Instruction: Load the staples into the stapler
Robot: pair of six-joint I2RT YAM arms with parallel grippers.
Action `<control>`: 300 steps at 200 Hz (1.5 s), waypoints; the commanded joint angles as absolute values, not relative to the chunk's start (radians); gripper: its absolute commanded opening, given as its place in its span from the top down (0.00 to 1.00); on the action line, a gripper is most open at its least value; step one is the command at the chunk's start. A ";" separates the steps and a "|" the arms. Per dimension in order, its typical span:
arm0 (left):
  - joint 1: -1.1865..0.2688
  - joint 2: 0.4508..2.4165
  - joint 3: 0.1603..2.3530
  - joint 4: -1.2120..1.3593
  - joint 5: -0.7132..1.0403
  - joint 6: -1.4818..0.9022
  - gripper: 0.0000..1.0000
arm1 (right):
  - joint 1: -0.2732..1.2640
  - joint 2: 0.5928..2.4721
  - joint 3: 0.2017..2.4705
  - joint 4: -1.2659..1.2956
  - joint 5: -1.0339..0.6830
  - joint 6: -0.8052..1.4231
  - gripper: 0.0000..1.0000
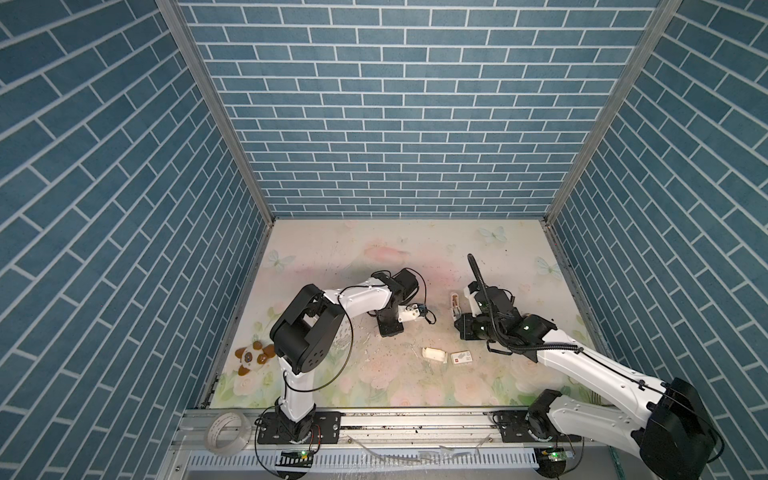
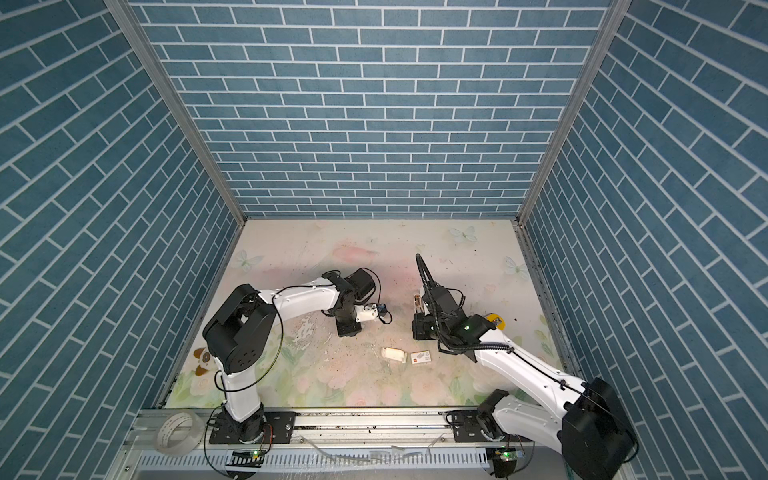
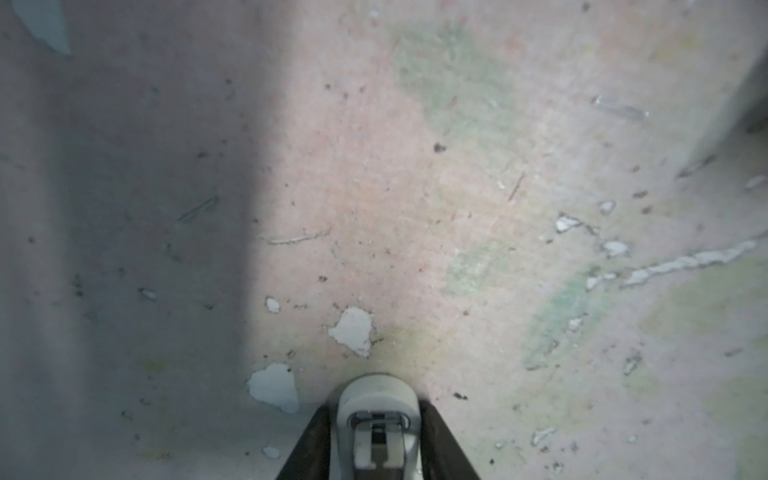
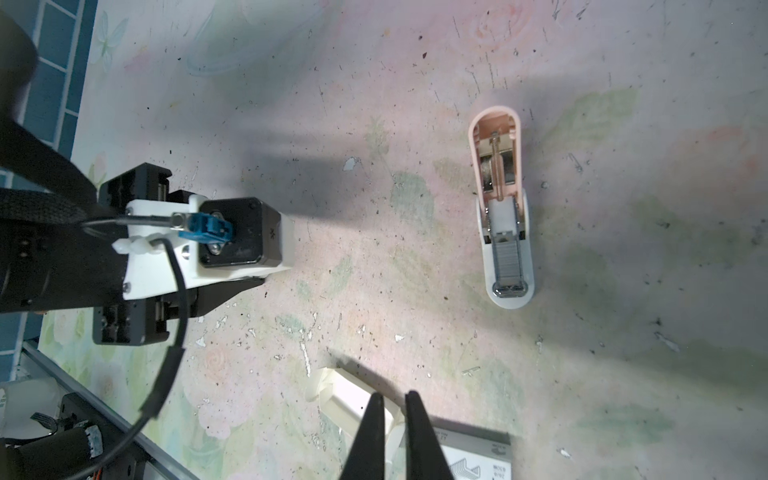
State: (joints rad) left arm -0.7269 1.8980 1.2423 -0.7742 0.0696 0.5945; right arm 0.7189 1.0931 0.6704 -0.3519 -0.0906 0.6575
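Note:
The stapler (image 4: pixel 503 208) lies flat with its pink top swung open; in both top views it sits mid-table (image 1: pixel 455 305) (image 2: pixel 417 305). A grey strip of staples (image 4: pixel 507 257) fills its white channel. My right gripper (image 4: pixel 392 405) hovers over the small white tray (image 4: pixel 345 395), its jaws a narrow gap apart with nothing between them. My left gripper (image 3: pixel 376 449) points down at the table, well left of the stapler (image 1: pixel 390 330). Between its dark fingers (image 3: pixel 316 440) sits a white rounded piece with a metal slot (image 3: pixel 376 399). I cannot tell what this piece is, or whether it is gripped.
The white sleeve with the red mark (image 1: pixel 461 357) lies beside the tray (image 1: pixel 434 354). A plush toy (image 1: pixel 253 357) sits at the left wall, and a tape roll (image 1: pixel 226 430) rests on the front rail. The mat is chipped and littered with scraps.

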 commanded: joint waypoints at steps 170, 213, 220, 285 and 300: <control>-0.729 1.761 1.237 -0.829 0.103 0.590 0.54 | 0.715 1.115 0.666 -0.339 -0.068 0.682 0.87; -0.729 1.765 1.220 -0.801 0.083 0.593 0.59 | 0.715 1.113 0.661 -0.341 -0.069 0.681 0.87; -0.729 1.768 1.220 -0.799 0.081 0.592 0.58 | 0.715 1.112 0.660 -0.341 -0.068 0.681 0.87; -0.729 1.785 1.216 -0.789 0.080 0.589 0.67 | 0.715 1.100 0.650 -0.339 -0.069 0.683 0.88; -0.729 1.787 1.214 -0.789 0.081 0.590 0.69 | 0.715 1.099 0.648 -0.339 -0.069 0.683 0.88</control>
